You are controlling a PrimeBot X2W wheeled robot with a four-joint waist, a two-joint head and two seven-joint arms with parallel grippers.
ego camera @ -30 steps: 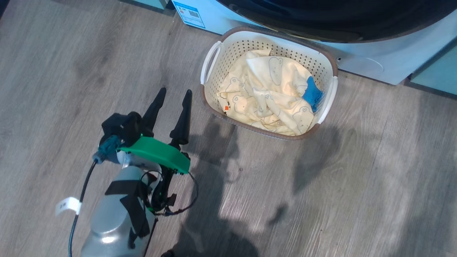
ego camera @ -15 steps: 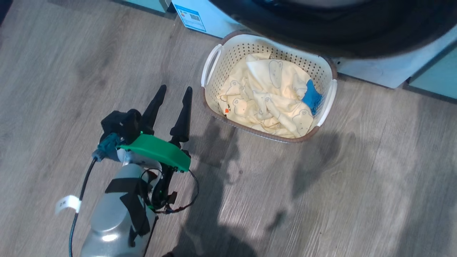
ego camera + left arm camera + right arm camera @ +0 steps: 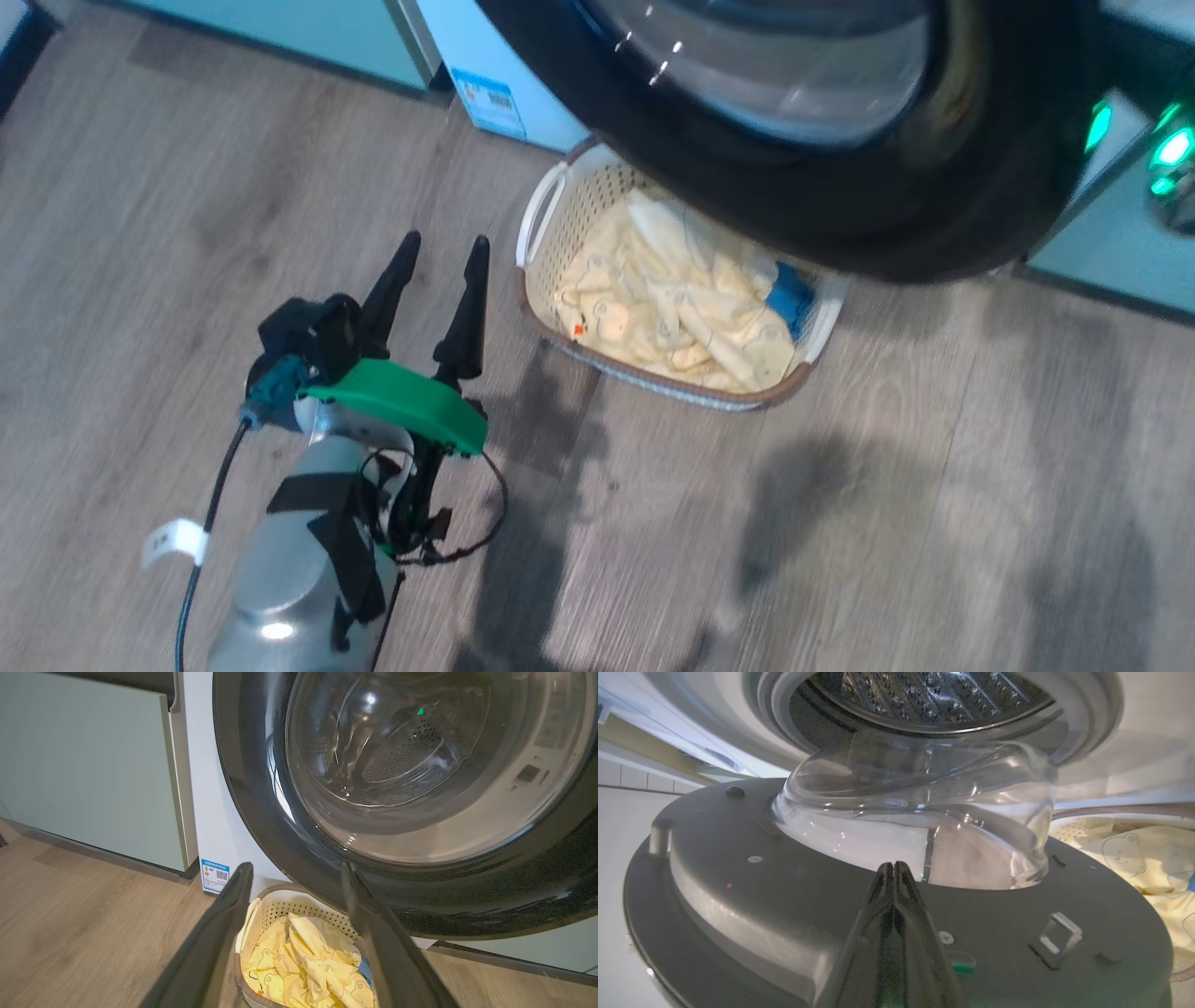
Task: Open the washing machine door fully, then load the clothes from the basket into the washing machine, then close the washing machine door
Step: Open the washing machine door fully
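Observation:
The washing machine door, black-rimmed with a glass bowl, stands partly open and overhangs the far side of the basket. The cream basket sits on the floor holding the pale yellow clothes with a blue piece. My left gripper hovers open and empty just left of the basket; in its wrist view it looks at the door, the basket and the clothes. My right gripper is shut with nothing in it, at the door's grey inner face below the steel drum.
The white washing machine carries a blue sticker low on its front. Pale teal cabinets flank it on both sides. Wooden floor stretches to the right of and in front of the basket. Green lights glow at the upper right.
The head camera has tilted up, bringing more of the door into the picture. The door now overhangs the basket's far rim. My left gripper stays open in much the same place.

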